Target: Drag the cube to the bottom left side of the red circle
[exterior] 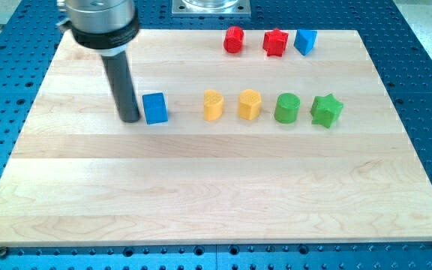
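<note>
My tip [130,118] stands on the counter [201,195], touching or all but touching the blue cube [154,107] on that cube's left side. There is no hand to open or clench, only the rod. The cube sits left of centre, with bare wood to its left out to the counter's left edge and the whole lower half below it. The red circle [234,39] lies close to the top edge, up and to the right of the cube, with free wood at its lower left.

Eight blocks in all: two blue, the cube and another [305,41] near the top edge; two red, the circle and a star [275,42]; two yellow [213,105] [250,104]; two green, a cylinder [286,108] and a star [326,110].
</note>
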Robot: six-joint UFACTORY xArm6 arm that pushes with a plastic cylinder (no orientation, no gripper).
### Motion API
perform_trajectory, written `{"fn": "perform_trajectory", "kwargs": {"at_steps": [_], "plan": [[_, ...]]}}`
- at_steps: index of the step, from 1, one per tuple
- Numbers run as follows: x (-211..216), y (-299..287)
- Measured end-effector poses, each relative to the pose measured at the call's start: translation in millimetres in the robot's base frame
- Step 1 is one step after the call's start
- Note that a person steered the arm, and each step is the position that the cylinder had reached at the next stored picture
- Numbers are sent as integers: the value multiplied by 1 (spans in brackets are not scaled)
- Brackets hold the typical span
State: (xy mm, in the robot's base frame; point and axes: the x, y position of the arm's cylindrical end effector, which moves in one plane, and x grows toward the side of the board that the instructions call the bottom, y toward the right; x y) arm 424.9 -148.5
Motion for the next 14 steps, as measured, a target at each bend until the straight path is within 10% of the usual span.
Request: {"fn": "perform_trajectory", "kwargs": {"at_steps": [2,6,14], "plan": [[28,47],[-82,51],[-114,113]]}}
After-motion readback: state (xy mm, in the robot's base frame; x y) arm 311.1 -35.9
